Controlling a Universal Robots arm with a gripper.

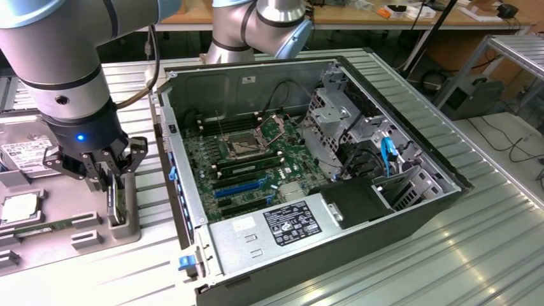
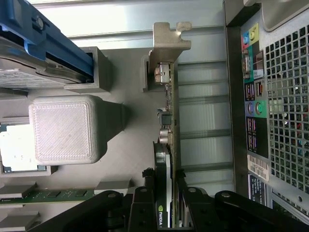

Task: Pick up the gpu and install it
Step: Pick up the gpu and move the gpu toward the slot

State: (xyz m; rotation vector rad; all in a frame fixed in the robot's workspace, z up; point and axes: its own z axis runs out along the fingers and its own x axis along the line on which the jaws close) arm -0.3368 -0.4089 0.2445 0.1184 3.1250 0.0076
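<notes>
**Desk:** Take me across it, left to right.

**Operator:** From the exterior view's left, a silver hard drive (image 1: 21, 156) lies on the grey parts tray (image 1: 51, 252). Next comes my gripper (image 1: 104, 175), straddling the gpu (image 1: 114, 201), which stands on edge in its holder on that tray. Toward the exterior view's right, the computer case (image 1: 365, 255) lies open on its side. Its motherboard (image 1: 246, 159) is exposed and the blue expansion slot (image 1: 239, 189) is bare.

**Desk:** And the pincer?

**Operator:** Narrow. I read it as closed on the card, with the fingers (image 2: 145, 198) against its two faces at the end away from the bracket.

**Desk:** How far along are you?

**Operator:** Early, by my judgement. The grasp looks made, but the card has not left its holder. None of the install is done: the card is outside the case and no slot holds it.

**Desk:** What does each camera give you?

**Operator:** The exterior view gives me the inside of the case and the tray's place just beside it. The wrist view gives me the contact itself. I can see the card edge-on between the fingers, the silver bracket (image 2: 166, 46) at its far end and a green logo (image 2: 161, 215) on its edge. It also takes in a memory stick (image 2: 43, 195) on the tray and the case's rear ports (image 2: 251, 92) close alongside.
</notes>
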